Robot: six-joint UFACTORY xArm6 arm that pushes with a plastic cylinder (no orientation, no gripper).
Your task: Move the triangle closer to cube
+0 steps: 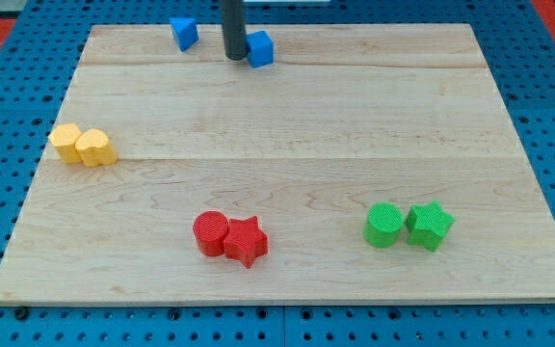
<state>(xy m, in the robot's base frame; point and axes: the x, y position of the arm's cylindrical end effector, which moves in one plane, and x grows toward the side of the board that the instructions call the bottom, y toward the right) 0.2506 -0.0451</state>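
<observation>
A blue cube (260,48) sits near the view's top edge of the wooden board (287,164). A blue triangle (183,32) lies to its left, about a rod's width and more away. My tip (235,56) stands between them, close against the cube's left side and to the right of the triangle. The rod rises out of the view's top.
A yellow pair of blocks (83,146) lies at the view's left. A red cylinder (211,232) touches a red star (246,241) near the bottom. A green cylinder (384,225) and a green star (430,226) sit at the bottom right. Blue pegboard surrounds the board.
</observation>
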